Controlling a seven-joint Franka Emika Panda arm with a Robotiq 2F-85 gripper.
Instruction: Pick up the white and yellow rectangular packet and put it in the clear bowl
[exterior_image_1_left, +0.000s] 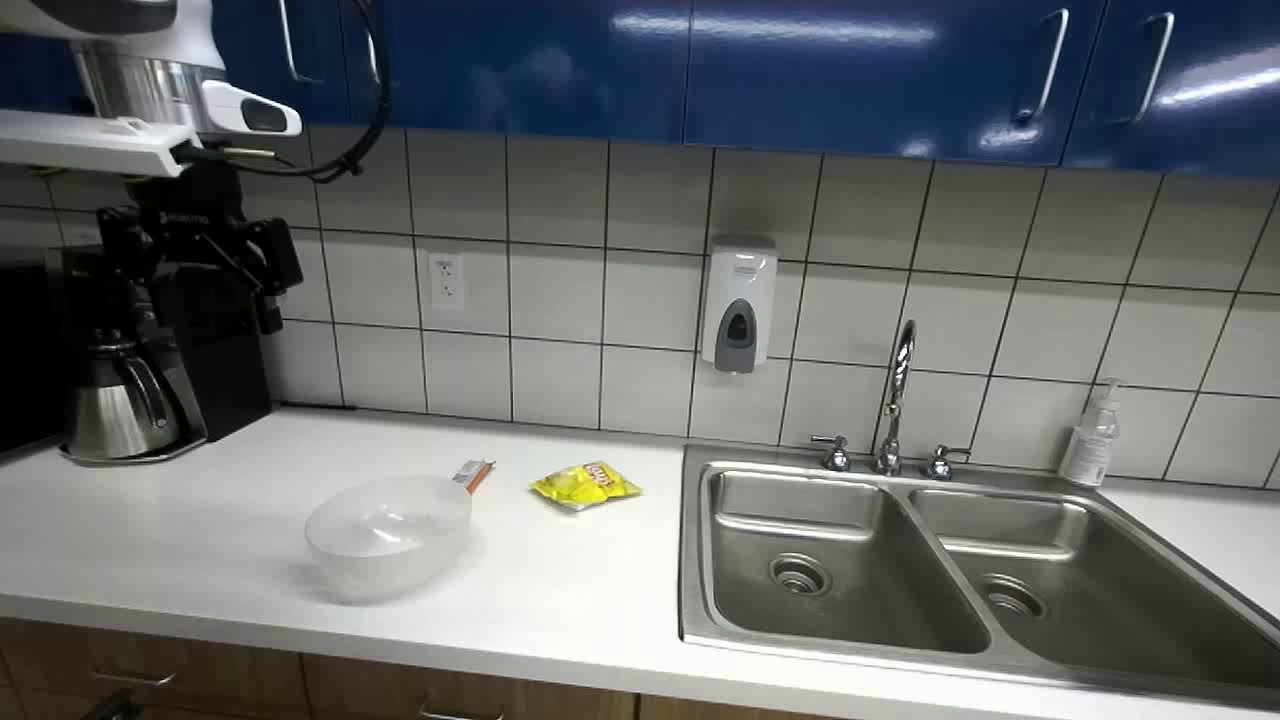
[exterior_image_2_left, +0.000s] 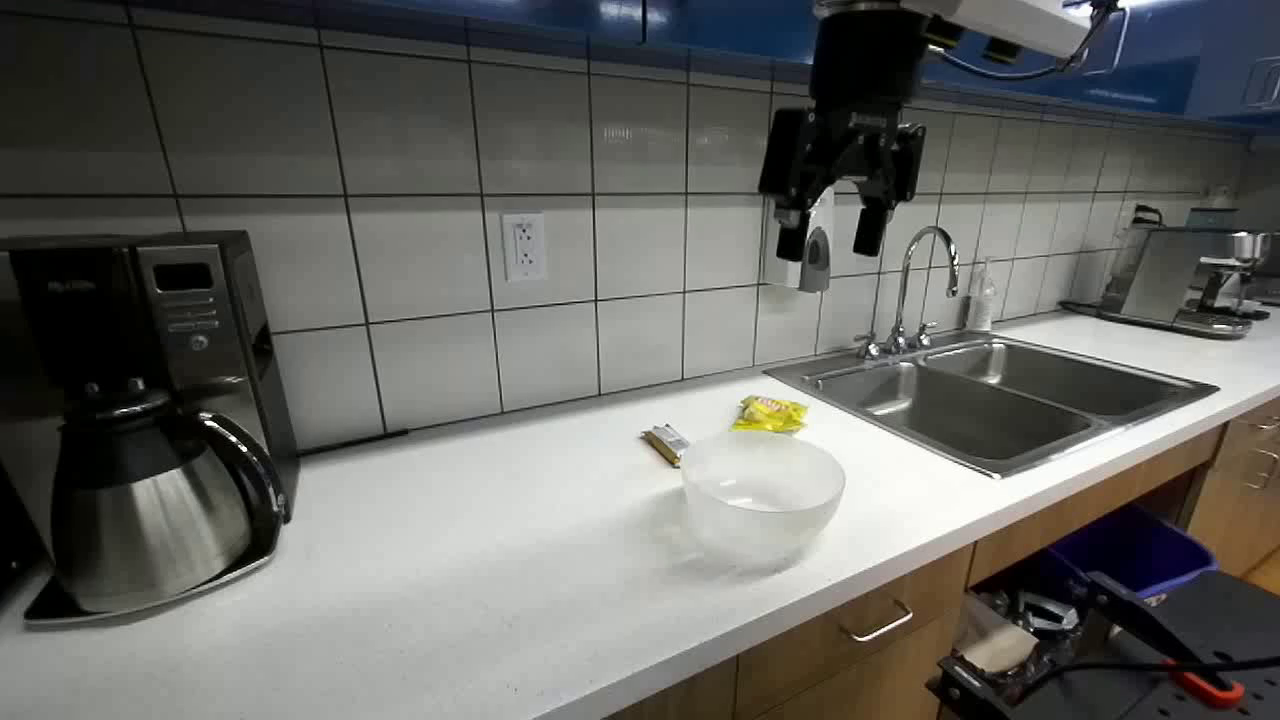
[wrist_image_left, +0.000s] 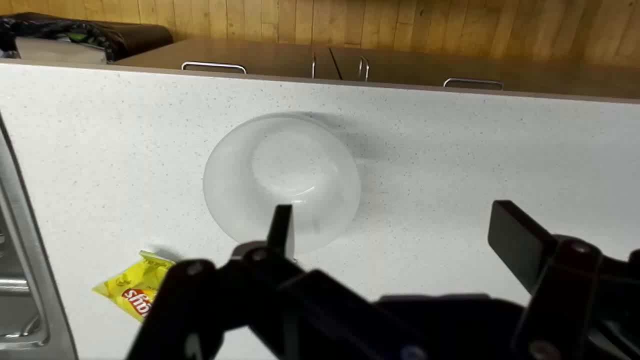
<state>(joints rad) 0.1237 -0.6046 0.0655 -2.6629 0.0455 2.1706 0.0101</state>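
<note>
"White and yellow packet (exterior_image_2_left: 664, 444), that's the one I'm looking for. What are you seeing over there?"

"Well, the tiled wall (exterior_image_2_left: 425, 260) is rising at the back, and the white counter (exterior_image_2_left: 450, 570) is running along its foot. Set into that, the double steel sink (exterior_image_1_left: 955, 565) is catching the light. The coffee maker (exterior_image_2_left: 200, 330) is standing well apart from it, on the same counter."

"And the black gripper (exterior_image_2_left: 830, 238), what's it doing?"

"It's hanging high above the counter and pointing down. Its fingers (wrist_image_left: 280, 227) are standing wide apart, so I'm calling it released."

"Where's the clear bowl (exterior_image_2_left: 765, 525) sitting?"

"It's sitting upright on the counter, closer to the front edge than to the wall. The bright yellow bag (exterior_image_1_left: 585, 487) is lying near the sink, between the sink and the bowl, its red label showing."

"So where's the little packet lying?"

"On the counter, just beside the bowl, on the side facing the wall. It's showing a whitish face and an orange-brown edge. Whether it's touching the bowl, I'm failing to make out from here."
</note>
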